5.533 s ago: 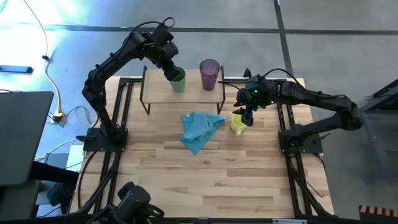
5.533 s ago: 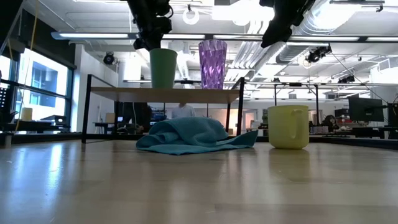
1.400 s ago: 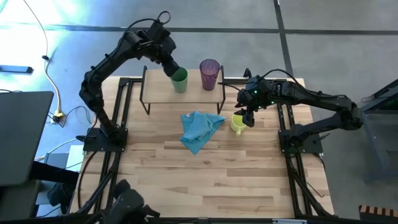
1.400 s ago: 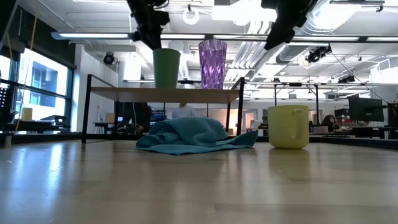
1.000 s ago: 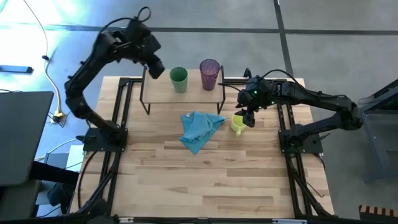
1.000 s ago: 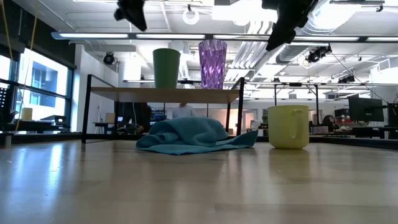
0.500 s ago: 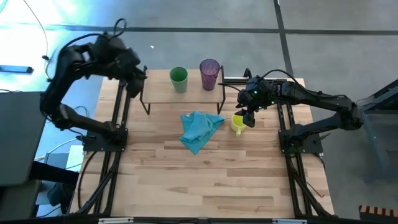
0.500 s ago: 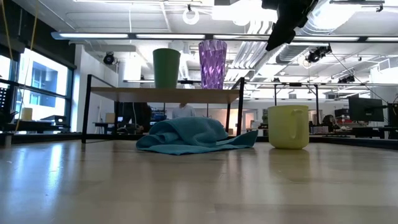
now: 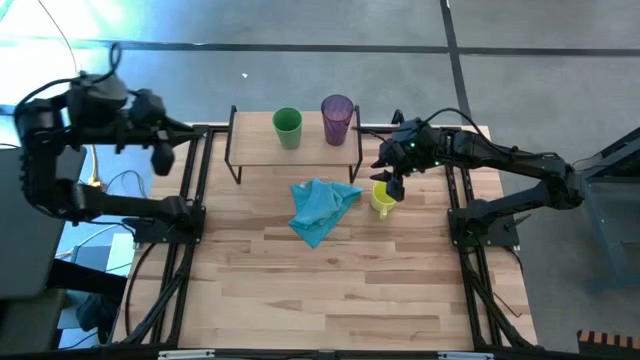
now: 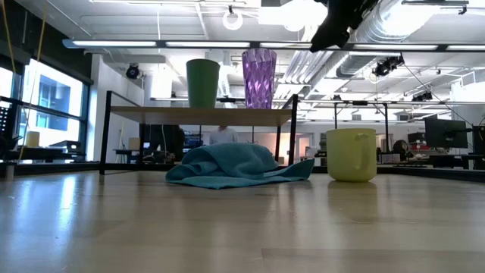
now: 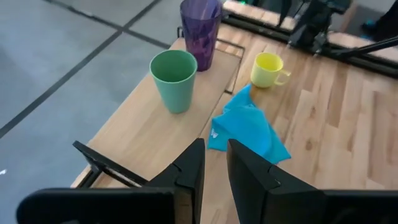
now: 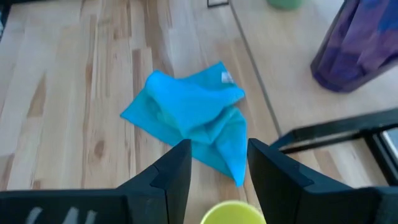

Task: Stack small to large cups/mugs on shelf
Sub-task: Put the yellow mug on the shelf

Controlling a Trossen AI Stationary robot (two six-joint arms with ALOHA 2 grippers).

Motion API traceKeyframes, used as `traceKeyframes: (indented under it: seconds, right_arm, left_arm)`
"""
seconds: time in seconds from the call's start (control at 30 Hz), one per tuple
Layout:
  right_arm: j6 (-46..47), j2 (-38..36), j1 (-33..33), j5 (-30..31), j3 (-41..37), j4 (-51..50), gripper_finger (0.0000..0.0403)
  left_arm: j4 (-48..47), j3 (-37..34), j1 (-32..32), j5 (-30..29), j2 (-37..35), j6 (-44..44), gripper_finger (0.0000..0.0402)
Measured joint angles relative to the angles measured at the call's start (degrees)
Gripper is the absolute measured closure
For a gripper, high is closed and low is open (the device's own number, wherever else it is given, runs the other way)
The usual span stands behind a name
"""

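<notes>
The green cup [image 9: 287, 128] and the purple ribbed tumbler [image 9: 337, 118] stand upright side by side on the low wooden shelf [image 9: 255, 150] at the table's far edge. The yellow mug [image 9: 381, 200] stands on its base on the table, near the shelf's right end. My right gripper [image 9: 388, 187] hangs part open well above the mug, whose rim [image 12: 233, 213] shows below its fingers. My left gripper [image 9: 163, 160] is drawn back past the table's left edge, fingers a little apart with nothing between them [image 11: 214, 149].
A crumpled light blue cloth [image 9: 320, 208] lies on the table in front of the shelf, just left of the yellow mug. The near half of the slatted tabletop [image 9: 340, 290] is bare wood. Black frame rails run along both table sides.
My left gripper has swung away from the shelf's left end toward the table's left edge and past it, rising a good way, with nothing in it. The green cup stays upright on the shelf. My right gripper has stayed nearly in place above the yellow mug.
</notes>
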Motion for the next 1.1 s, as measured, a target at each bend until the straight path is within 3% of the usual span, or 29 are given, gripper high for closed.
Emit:
traceKeyframes:
  seconds: [0.67, 0.87, 1.1]
  right_arm:
    - [-0.75, 0.00, -0.15, 0.01, 0.00, 22.04, 0.0253]
    - [-3.97, -0.01, -0.15, 0.01, 0.00, 27.61, 0.0253]
    - [-7.26, -2.16, 0.22, -0.04, 0.00, 34.51, 0.0253]
  left_arm:
    - [0.67, -11.15, 0.00, 0.50, -15.24, 1.93, 0.0344]
    - [4.60, -19.32, 0.00, 3.20, -18.50, 1.69, 0.0344]
    - [17.03, -33.75, -0.02, 8.27, -25.17, 1.99, 0.0344]
